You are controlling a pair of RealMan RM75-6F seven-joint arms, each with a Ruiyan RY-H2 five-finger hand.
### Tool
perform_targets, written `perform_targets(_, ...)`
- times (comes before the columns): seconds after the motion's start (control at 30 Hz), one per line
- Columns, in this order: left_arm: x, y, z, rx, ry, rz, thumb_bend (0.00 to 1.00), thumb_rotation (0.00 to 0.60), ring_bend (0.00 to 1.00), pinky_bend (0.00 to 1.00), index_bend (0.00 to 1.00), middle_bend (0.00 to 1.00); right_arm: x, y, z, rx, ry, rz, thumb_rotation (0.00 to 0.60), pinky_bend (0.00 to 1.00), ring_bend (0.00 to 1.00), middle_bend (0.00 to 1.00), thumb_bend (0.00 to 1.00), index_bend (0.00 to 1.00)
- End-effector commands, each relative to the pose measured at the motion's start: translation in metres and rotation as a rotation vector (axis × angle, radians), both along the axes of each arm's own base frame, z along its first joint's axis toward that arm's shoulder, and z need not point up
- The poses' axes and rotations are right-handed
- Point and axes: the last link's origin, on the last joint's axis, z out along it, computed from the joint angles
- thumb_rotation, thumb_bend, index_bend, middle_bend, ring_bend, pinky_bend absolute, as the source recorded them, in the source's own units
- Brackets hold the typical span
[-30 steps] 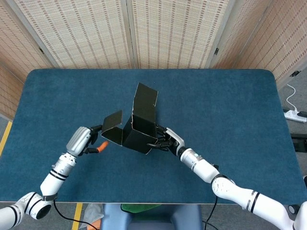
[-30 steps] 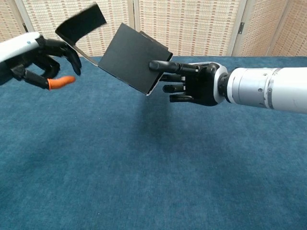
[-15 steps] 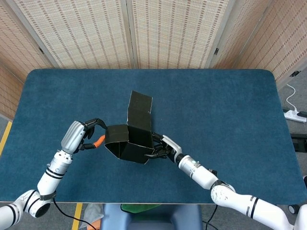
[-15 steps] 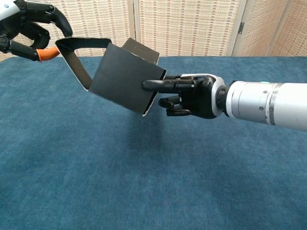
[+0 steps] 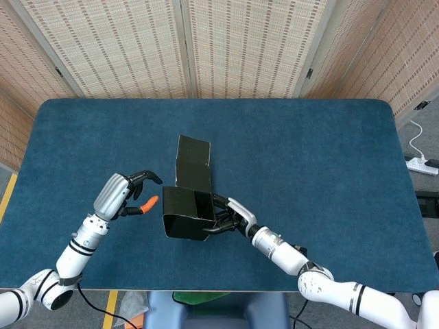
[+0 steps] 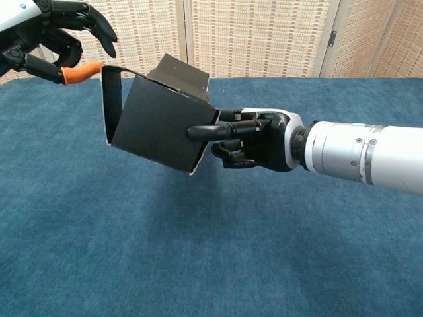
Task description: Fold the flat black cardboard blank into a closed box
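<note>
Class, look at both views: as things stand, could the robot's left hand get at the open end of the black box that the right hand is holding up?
Probably yes. The left hand is open beside the box, whose open end faces it, with nothing showing between them. The right hand grips the far end only.

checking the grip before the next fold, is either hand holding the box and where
The right hand holds the black cardboard box by its right end, one finger laid along the front panel. The left hand is apart from it, holding nothing.
</note>
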Motion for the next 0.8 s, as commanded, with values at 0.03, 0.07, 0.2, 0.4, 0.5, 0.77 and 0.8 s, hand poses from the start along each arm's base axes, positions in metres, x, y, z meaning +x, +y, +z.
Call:
perform_targets(0.03, 0.002, -0.001, -0.001, 0.017, 0.046, -0.046, 0.38, 0.6, 0.79, 0.85, 0.43, 0.51, -0.001, -0.002, -0.001, -0.014, 0.02, 0.017, 0.6, 1.0, 0.77, 0.65, 0.35, 0.62)
perform_targets(0.07, 0.003, -0.001, -0.002, 0.022, 0.061, -0.06, 0.38, 0.6, 0.79, 0.85, 0.43, 0.51, -0.001, -0.002, -0.001, -0.02, 0.029, 0.025, 0.6, 1.0, 0.77, 0.65, 0.35, 0.62)
perform_targets(0.2, 0.004, -0.001, -0.009, 0.064, 0.125, -0.139, 0.38, 0.6, 0.79, 0.85, 0.44, 0.51, -0.004, -0.006, -0.004, -0.051, 0.08, 0.059, 0.6, 1.0, 0.77, 0.65, 0.35, 0.62)
perform_targets(0.4, 0.002, 0.002, -0.032, 0.076, 0.18, -0.2, 0.38, 0.6, 0.78, 0.84, 0.46, 0.51, -0.005, -0.01, -0.013, -0.069, 0.123, 0.081, 0.6, 1.0, 0.77, 0.65, 0.35, 0.62)
perform_targets(0.5, 0.001, 0.004, -0.042, 0.065, 0.184, -0.206, 0.38, 0.6, 0.77, 0.84, 0.46, 0.51, -0.005, -0.011, -0.017, -0.07, 0.132, 0.081, 0.6, 1.0, 0.77, 0.65, 0.35, 0.62)
perform_targets(0.77, -0.009, 0.006, -0.059, 0.066, 0.221, -0.2, 0.4, 0.6, 0.75, 0.84, 0.46, 0.5, -0.007, -0.015, -0.023, -0.078, 0.153, 0.079, 0.6, 1.0, 0.77, 0.65, 0.35, 0.62)
perform_targets(0.8, -0.011, 0.006, -0.06, 0.074, 0.235, -0.203, 0.41, 0.6, 0.75, 0.83, 0.46, 0.5, -0.008, -0.016, -0.024, -0.078, 0.154, 0.076, 0.6, 1.0, 0.77, 0.65, 0.35, 0.62)
